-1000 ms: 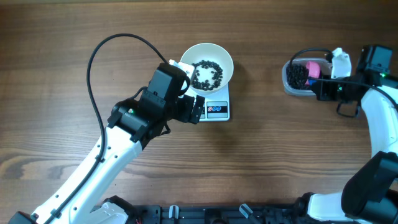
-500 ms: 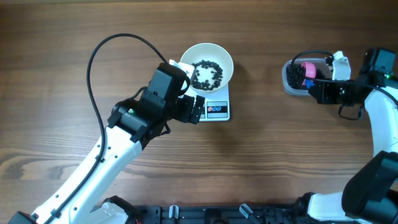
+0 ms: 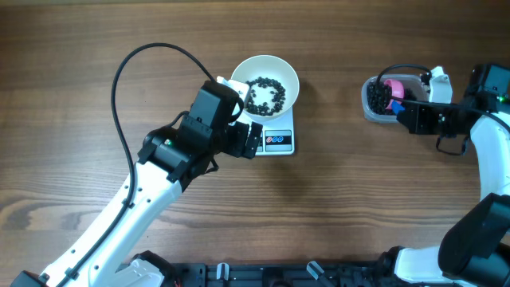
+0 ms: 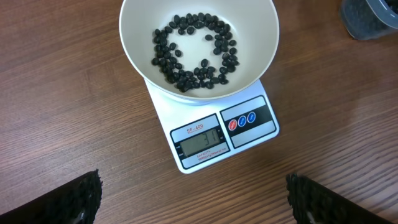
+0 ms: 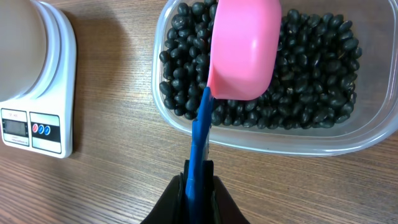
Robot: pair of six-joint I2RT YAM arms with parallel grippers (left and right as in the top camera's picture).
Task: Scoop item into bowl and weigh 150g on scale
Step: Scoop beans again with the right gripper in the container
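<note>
The white bowl (image 3: 285, 72) stands on the scale (image 3: 284, 140) with a thin ring of black item pellets (image 3: 264, 95) in it. In the left wrist view the bowl (image 4: 256, 59) holds the pellets (image 4: 196, 62), and the scale (image 4: 166, 119) shows 31 on its display. My left gripper (image 3: 253, 139) (image 4: 196, 202) hangs open just in front of the scale, with nothing between its fingers. My right gripper (image 3: 402, 112) (image 5: 198, 177) is shut on the blue handle of the pink scoop (image 5: 244, 46) (image 3: 394, 88). The scoop's cup is over the item heap (image 5: 311, 74).
A clear plastic tub (image 5: 273, 142) (image 3: 367, 108) full of the pellets stands at the right of the wooden table. The left arm's black cable (image 3: 119, 80) loops over the table to the left of the bowl.
My right gripper has shifted slightly to the right and turned a little with the scoop over the tub. The left arm, the bowl and the scale have not moved.
</note>
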